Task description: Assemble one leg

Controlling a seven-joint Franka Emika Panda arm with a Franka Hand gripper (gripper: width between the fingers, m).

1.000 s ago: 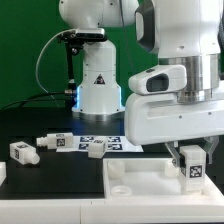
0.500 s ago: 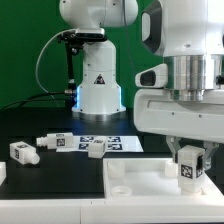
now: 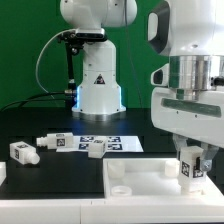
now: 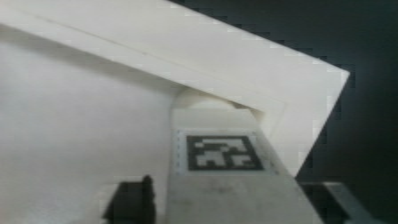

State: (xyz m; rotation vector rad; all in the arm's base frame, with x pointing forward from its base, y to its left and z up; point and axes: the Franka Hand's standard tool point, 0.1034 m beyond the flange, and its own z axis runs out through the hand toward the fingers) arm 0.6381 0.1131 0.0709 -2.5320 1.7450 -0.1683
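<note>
My gripper (image 3: 190, 163) is opening around a leg (image 3: 188, 169), a small white block with a black-and-white tag, which stands upright on the far right corner of the large white square panel (image 3: 135, 180). In the wrist view the leg (image 4: 226, 150) fills the space between my fingers (image 4: 132, 200), its end at the panel's raised rim corner (image 4: 267, 95). Three more legs lie on the black table at the exterior view's left: one (image 3: 24, 152), one (image 3: 57, 141) and one (image 3: 93, 147).
The marker board (image 3: 112, 143) lies flat behind the panel, in front of the robot base (image 3: 98, 85). A white piece (image 3: 3, 172) shows at the exterior view's left edge. A green backdrop stands behind.
The gripper has turned in place with the leg between its fingers. The loose legs and the panel have not moved.
</note>
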